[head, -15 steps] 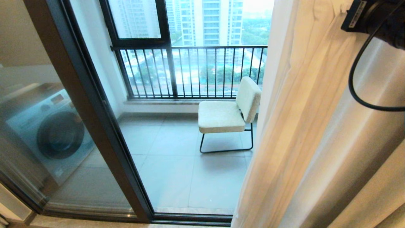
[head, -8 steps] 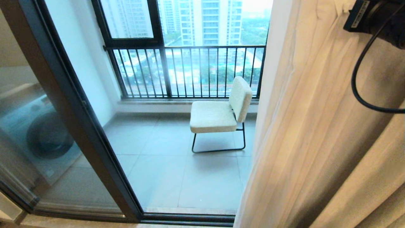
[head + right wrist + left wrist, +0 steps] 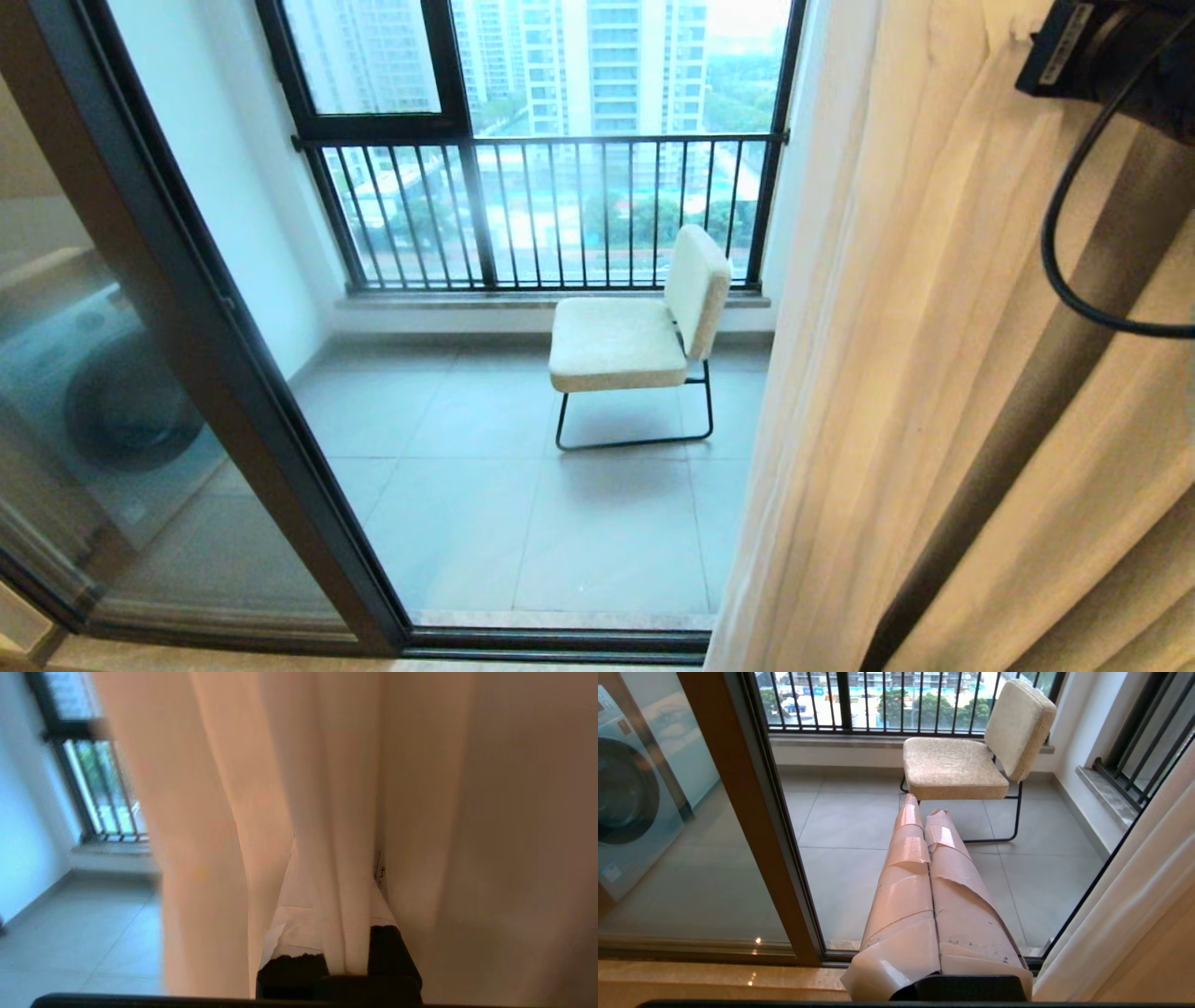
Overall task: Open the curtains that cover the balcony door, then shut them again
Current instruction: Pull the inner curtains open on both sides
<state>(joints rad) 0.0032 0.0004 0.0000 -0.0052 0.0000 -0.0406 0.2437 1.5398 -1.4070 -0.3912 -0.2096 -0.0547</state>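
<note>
The curtains hang bunched at the right of the head view: a pale sheer in front, heavier beige folds behind. The balcony door, clear glass in a dark frame, stands uncovered to their left. High at the top right is my right arm's black wrist, against the fabric. In the right wrist view my right gripper is shut on a pale curtain fold that runs between its fingers. My left gripper, wrapped in pinkish tape, is shut on nothing and points at the balcony floor.
A cream padded chair on thin black legs stands on the grey tiled balcony. Behind it runs a dark barred railing. A washing machine shows through the left glass. The door's dark floor track runs along the bottom.
The whole picture has slid left, so the camera has moved right. The curtain's edge has stayed with my right arm, and the railing's right end now shows.
</note>
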